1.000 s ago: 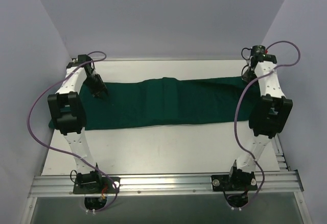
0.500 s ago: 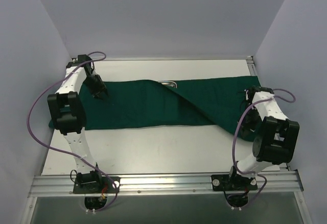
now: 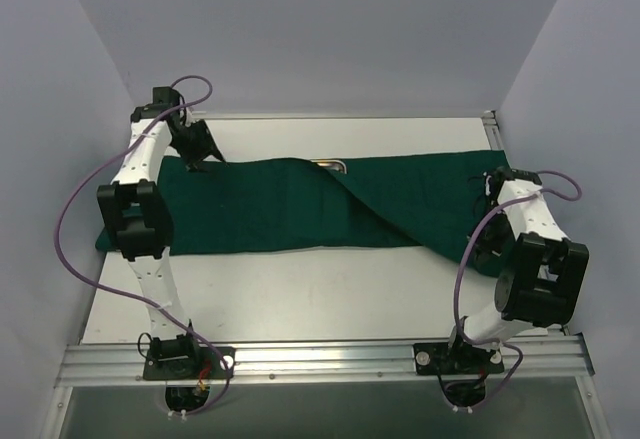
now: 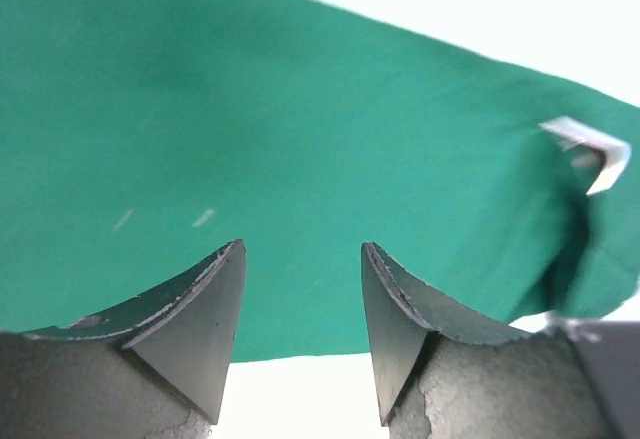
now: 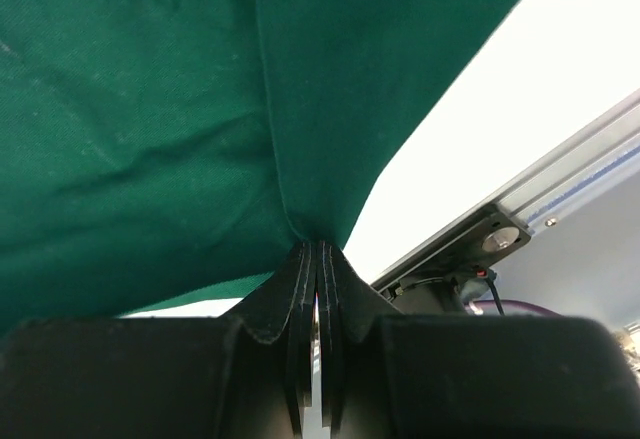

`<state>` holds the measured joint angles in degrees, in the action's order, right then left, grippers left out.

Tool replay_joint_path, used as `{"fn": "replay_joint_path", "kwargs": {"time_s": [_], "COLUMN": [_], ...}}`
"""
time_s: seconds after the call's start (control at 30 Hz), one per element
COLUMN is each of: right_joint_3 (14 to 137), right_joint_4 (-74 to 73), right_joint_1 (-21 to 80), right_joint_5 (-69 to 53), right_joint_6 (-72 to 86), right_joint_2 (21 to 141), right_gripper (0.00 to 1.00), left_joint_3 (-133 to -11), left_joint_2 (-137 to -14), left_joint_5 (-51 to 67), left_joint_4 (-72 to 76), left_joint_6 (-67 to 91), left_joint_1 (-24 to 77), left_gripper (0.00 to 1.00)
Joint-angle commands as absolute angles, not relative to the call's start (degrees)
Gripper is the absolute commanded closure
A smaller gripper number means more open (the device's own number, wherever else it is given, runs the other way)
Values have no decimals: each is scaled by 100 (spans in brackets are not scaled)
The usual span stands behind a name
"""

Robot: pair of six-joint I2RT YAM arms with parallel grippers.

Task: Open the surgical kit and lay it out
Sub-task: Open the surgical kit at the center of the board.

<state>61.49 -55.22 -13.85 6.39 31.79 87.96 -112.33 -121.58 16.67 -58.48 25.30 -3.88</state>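
Raised since earlier, my left claw [image 4: 300, 249] stands parted over the wrap [image 3: 270, 209] near the table's [image 3: 300, 289] far-left corner; right claw [image 5: 318, 251] pinches its fold.

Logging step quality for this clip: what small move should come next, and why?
Probably the right gripper, shut on a fold of the green drape, should hold it in place while the left one moves right along the far edge toward the tray: only a sliver of the steel tray shows at the far edge, and the left gripper hangs open, holding nothing.
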Motion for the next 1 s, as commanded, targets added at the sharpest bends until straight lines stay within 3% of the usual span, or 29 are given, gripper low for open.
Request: {"fn": "replay_joint_path", "kwargs": {"time_s": [0.0, 0.2, 0.4, 0.97], "right_joint_3": [6266, 6328, 5581, 5607], "right_joint_4": [-5748, -5810, -5441, -5361], "right_joint_1": [-1424, -1424, -1450, -1310], "right_joint_5": [588, 834, 756, 554], "right_joint_6": [2980, 2944, 3156, 2918], "right_joint_2": [8920, 8860, 8561, 8411], "right_gripper": [100, 100, 100, 100], "left_joint_3": [-11970, -12444, -12427, -13912], "left_joint_2": [-12707, -13376, -13693, -14386], "left_joint_5": [2249, 2074, 1864, 1187], "left_joint_4": [-5213, -5036, -4650, -5791], "left_joint_6": [2836, 3514, 4577, 5818], "left_joint_1": [-97, 448, 764, 949], "left_gripper": [41, 41, 41, 40]}}
